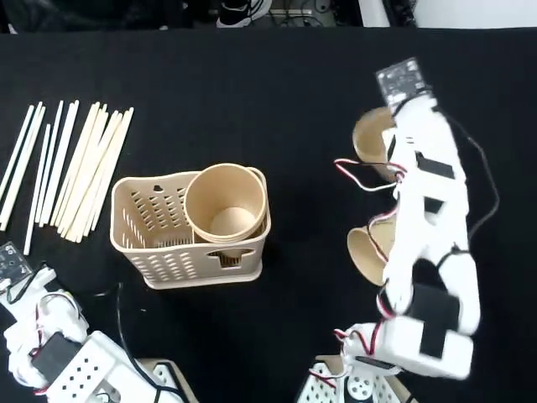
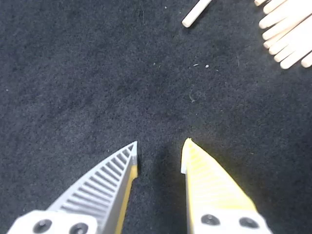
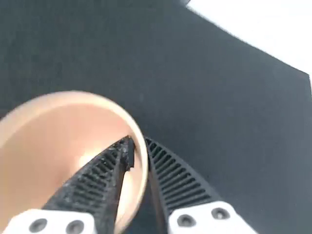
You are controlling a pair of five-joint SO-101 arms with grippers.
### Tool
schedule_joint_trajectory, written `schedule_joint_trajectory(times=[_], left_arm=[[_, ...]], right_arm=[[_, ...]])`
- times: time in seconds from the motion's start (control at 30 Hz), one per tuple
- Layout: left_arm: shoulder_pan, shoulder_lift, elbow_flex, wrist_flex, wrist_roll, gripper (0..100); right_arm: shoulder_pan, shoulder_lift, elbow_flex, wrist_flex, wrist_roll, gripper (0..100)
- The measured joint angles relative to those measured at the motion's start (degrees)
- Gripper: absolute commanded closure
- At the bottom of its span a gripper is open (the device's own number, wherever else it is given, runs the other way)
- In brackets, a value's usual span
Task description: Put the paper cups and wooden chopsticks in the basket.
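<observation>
The white right arm stretched toward twelve o'clock, the right gripper clamping the rim of a tan paper cup; the left gripper, at seven o'clock, gaped empty.

1. Your chopsticks lie on the worktop, left of the basket.
2. Stacked cups stand in its right end.
3. Right of it sit a near cup and, behind that, a rear cup.

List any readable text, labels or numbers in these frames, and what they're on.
No readable text.
Circuit board on the right arm, another on the left arm: markings too small to read.
Basket, cups, chopsticks: no print visible.
</observation>
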Motion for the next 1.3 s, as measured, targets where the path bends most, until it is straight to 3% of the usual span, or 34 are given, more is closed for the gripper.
schedule_joint_trajectory(times=[0.27, 0.47, 0.7, 0.87, 1.17, 1.3], left_arm=[[0.0, 0.0, 0.0, 0.0, 0.0, 85], [0.0, 0.0, 0.0, 0.0, 0.0, 85], [0.0, 0.0, 0.0, 0.0, 0.0, 85], [0.0, 0.0, 0.0, 0.0, 0.0, 85], [0.0, 0.0, 0.0, 0.0, 0.0, 85], [0.0, 0.0, 0.0, 0.0, 0.0, 85]], right_arm=[[-0.1, -14.1, -2.5, 18.1, -13.2, 98.8], [-4.6, -23.3, -10.8, 36.3, -18.5, 98.7], [-17.0, -33.9, -23.0, 57.1, -21.3, 98.7], [-29.2, -40.2, -32.4, 64.7, -21.6, 98.7], [-51.3, -44.7, -42.0, 70.2, -26.6, 98.7], [-53.8, -44.7, -36.7, 68.0, -26.6, 98.6]])
